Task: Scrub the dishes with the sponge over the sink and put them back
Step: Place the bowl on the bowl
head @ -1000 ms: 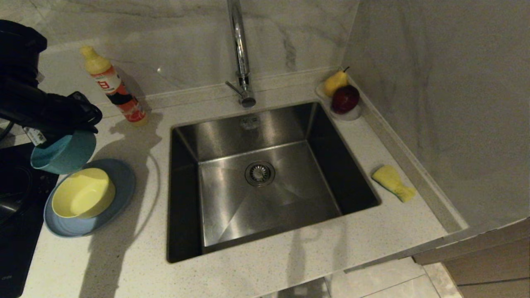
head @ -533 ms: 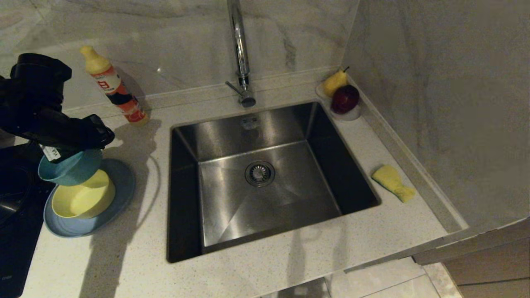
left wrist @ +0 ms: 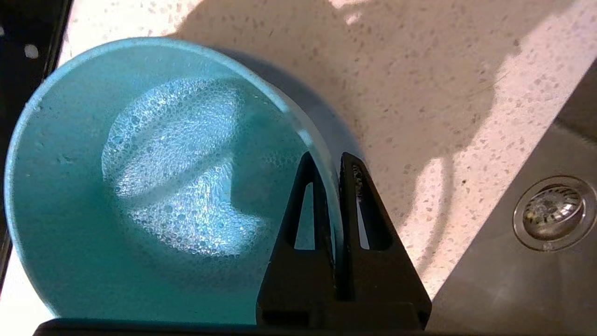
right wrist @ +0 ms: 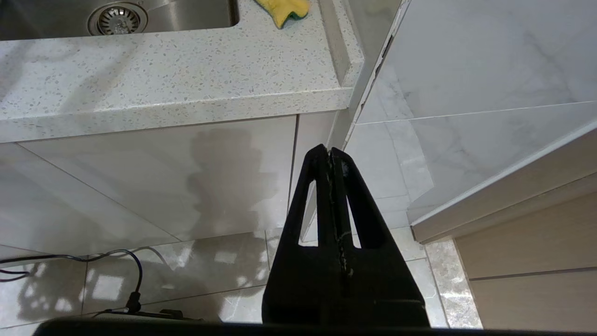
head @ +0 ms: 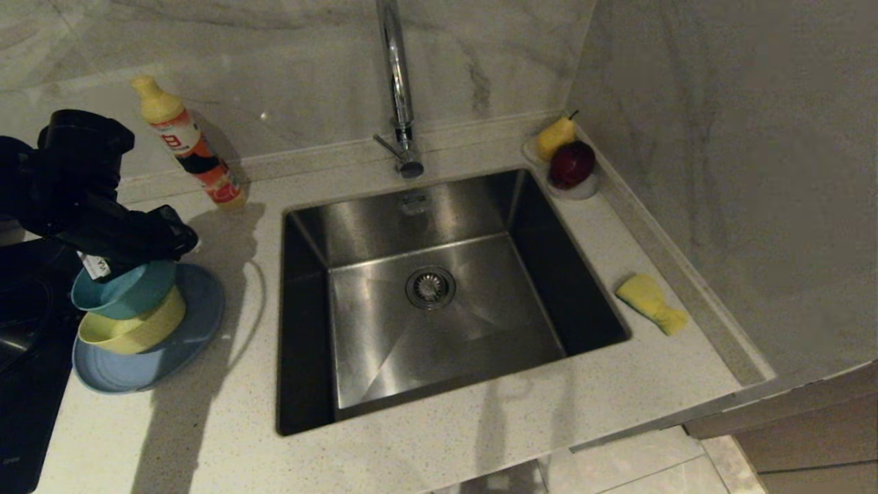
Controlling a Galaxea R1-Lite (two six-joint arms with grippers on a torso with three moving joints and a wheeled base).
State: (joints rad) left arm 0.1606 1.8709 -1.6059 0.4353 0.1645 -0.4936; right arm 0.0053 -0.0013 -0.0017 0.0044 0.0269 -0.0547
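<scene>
L gripper [left wrist: 333, 161] clamped on teal bowl [head: 127, 288] rim, bowl nested in yellow bowl [head: 134, 329] on plate [head: 171, 350], R gripper [right wrist: 330, 154] clenched empty, parked below counter.

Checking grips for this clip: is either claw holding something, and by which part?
The left claw grips the teal bowl by its rim, one finger inside, one outside. The right claw is shut on nothing, below the counter edge.

Closed right gripper [right wrist: 330, 151] below countertop [right wrist: 163, 88]
</scene>
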